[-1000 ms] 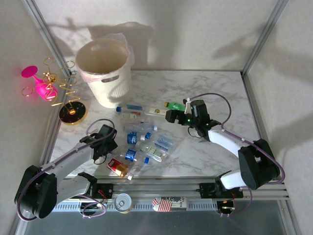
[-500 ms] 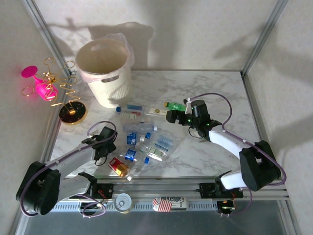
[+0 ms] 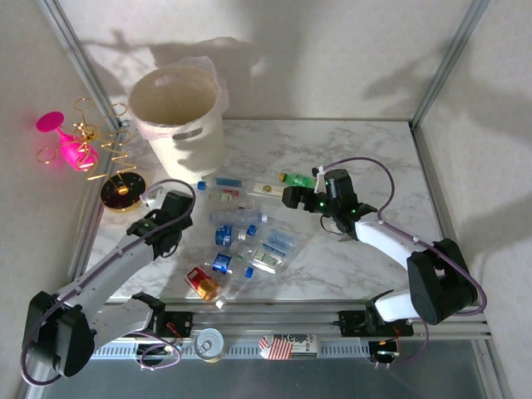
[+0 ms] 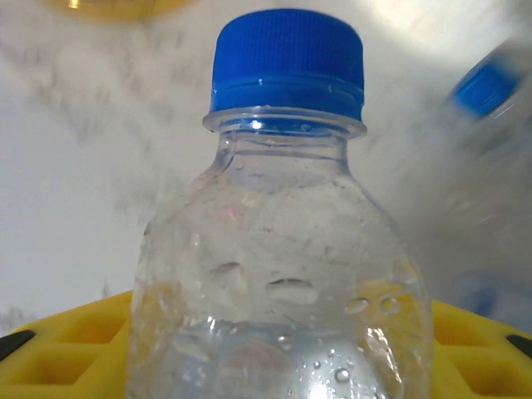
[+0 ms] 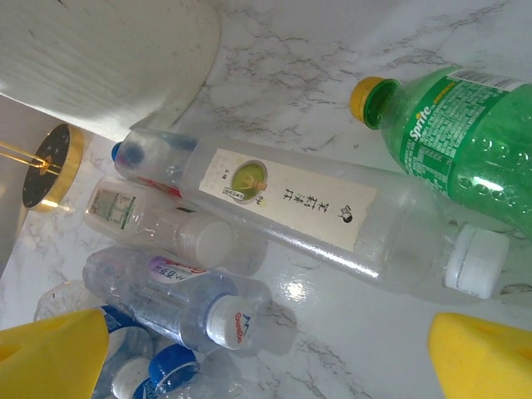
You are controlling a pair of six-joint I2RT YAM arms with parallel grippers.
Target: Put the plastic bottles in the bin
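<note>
A clear bottle with a blue cap [image 4: 283,208] stands upright between the yellow pads [image 4: 66,341] of my left gripper [image 4: 274,353], which is shut on it. Seen from above, my left gripper [image 3: 164,214] hangs left of the pile, a little in front of the cream ribbed bin [image 3: 199,137]. Several plastic bottles [image 3: 241,237] lie scattered mid-table. My right gripper [image 3: 293,198] is open over the pile's far right end. Under it lie a green yellow-capped bottle [image 5: 465,141] and a clear white-labelled bottle [image 5: 332,216]; its yellow pads [image 5: 50,353] hold nothing.
A pink glass [image 3: 51,123] and a gold wire rack [image 3: 100,150] with a round gold base [image 3: 123,193] stand left of the bin. A tin can [image 3: 209,343] sits on the front rail. A red-labelled bottle [image 3: 202,283] lies near the front edge.
My left gripper has closed on the blue-capped bottle and carried it away from the front edge, toward the bin. The right arm has not moved.
</note>
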